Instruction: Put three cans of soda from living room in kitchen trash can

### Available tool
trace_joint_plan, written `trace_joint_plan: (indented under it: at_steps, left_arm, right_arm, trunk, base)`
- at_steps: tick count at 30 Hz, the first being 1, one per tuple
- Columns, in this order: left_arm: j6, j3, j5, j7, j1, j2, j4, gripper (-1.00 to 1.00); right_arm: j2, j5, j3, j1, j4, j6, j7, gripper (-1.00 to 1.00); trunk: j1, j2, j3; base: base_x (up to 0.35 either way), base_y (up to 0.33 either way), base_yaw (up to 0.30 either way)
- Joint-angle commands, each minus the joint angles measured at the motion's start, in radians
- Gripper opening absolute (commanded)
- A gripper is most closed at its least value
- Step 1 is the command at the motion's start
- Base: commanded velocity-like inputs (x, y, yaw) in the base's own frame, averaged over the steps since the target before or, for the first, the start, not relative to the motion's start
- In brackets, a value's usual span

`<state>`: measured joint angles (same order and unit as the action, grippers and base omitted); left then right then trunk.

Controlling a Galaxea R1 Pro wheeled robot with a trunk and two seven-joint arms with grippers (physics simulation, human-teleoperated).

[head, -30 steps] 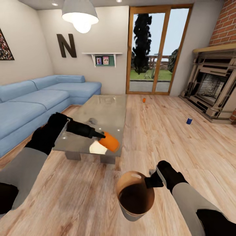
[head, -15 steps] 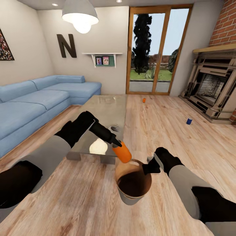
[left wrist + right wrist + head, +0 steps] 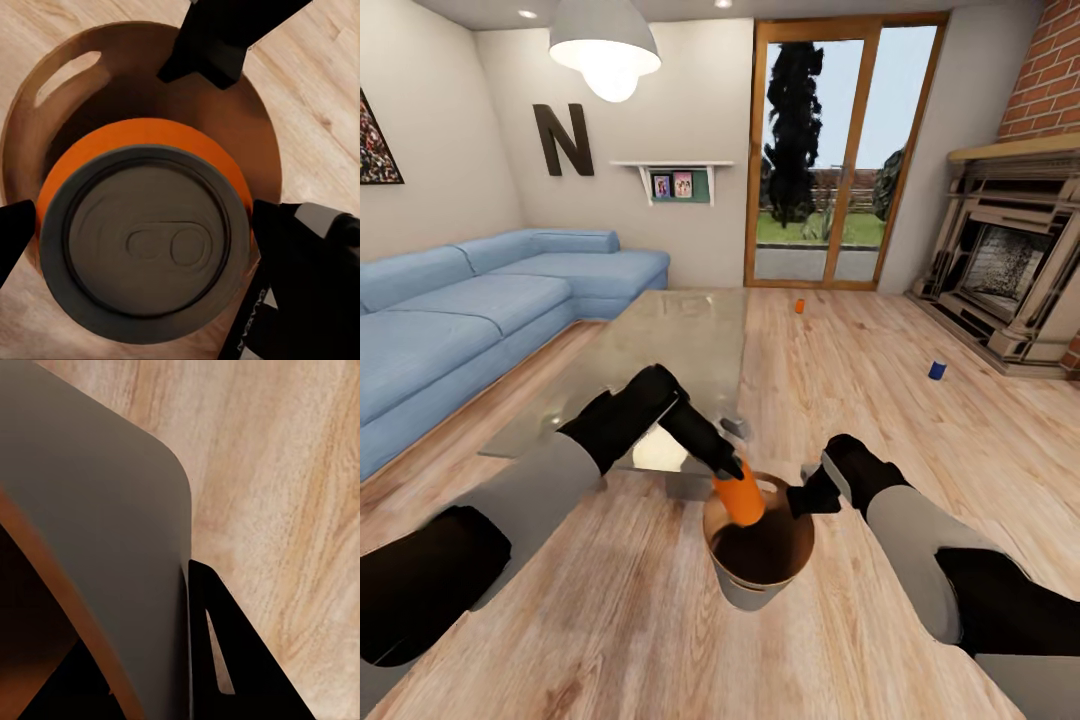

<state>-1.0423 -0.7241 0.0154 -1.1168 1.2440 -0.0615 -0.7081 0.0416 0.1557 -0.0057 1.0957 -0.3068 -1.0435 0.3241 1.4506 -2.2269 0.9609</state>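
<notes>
The left gripper (image 3: 732,470) is clamping a smooth orange soda can (image 3: 740,497) over the mouth of a round, brown-lined bin (image 3: 758,588). The right gripper (image 3: 801,497) is pinching the bin's thin curved rim. Farther right, another orange can (image 3: 799,305) and a blue can (image 3: 937,369) are standing on the pale wood-grain floor (image 3: 860,400).

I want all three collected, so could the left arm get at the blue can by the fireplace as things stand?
Probably not: the left claw is shut on an orange can over the bin, and the blue can lies far across the floor.
</notes>
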Motion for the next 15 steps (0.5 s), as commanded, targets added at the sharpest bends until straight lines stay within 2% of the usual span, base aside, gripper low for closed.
trace_joint_plan:
  at_steps: [1,4,5,7,9,11,13,14,15]
  left_arm:
    - [0.005,-0.002,0.000,0.010,-0.009,-0.007,0.000,-1.00]
    - [0.011,-0.004,0.001,0.025,-0.018,-0.018,0.001,-1.00]
    - [0.014,-0.005,0.002,0.049,-0.028,-0.022,0.002,-1.00]
    - [0.020,-0.006,0.002,0.101,-0.059,-0.024,0.002,-1.00]
    - [0.047,-0.006,0.002,0.153,-0.089,-0.025,0.003,-1.00]
    - [0.060,-0.013,0.003,0.170,-0.100,-0.026,0.012,-1.00]
    - [0.076,-0.059,0.002,0.186,-0.117,-0.026,0.041,-1.00]
    - [0.083,-0.093,0.002,0.201,-0.122,-0.025,0.052,-1.00]
    - [0.086,-0.109,0.002,0.210,-0.124,-0.025,0.057,-1.00]
  right_arm:
    - [0.012,-0.030,-0.006,0.001,0.001,-0.004,0.006,-1.00]
    - [0.035,-0.030,-0.007,0.002,0.001,-0.004,0.002,-1.00]
    - [0.051,-0.030,-0.007,0.008,0.002,-0.004,-0.013,-1.00]
    - [0.066,-0.032,-0.008,0.023,0.016,-0.004,-0.035,-1.00]
    - [0.077,-0.034,-0.009,0.041,0.032,-0.004,-0.047,-1.00]
    - [0.080,-0.035,-0.009,0.048,0.036,-0.004,-0.050,-1.00]
    - [0.082,-0.035,-0.010,0.055,0.039,-0.004,-0.051,-1.00]
    - [0.082,-0.035,-0.010,0.058,0.040,-0.004,-0.052,-1.00]
    - [0.083,-0.035,-0.010,0.059,0.040,-0.004,-0.052,-1.00]
  trunk:
    - [0.000,0.000,0.000]
    - [0.000,0.000,0.000]
    - [0.000,0.000,0.000]
    - [0.000,0.000,0.000]
    - [0.000,0.000,0.000]
    - [0.000,0.000,0.000]
    - [0.000,0.000,0.000]
    - [0.000,0.000,0.000]
    - [0.000,0.000,0.000]
  base:
    - [0.000,0.000,0.000]
    - [0.000,0.000,0.000]
    - [0.000,0.000,0.000]
    - [0.000,0.000,0.000]
    - [0.000,0.000,0.000]
    - [0.000,0.000,0.000]
    - [0.000,0.000,0.000]
    - [0.000,0.000,0.000]
    - [0.000,0.000,0.000]
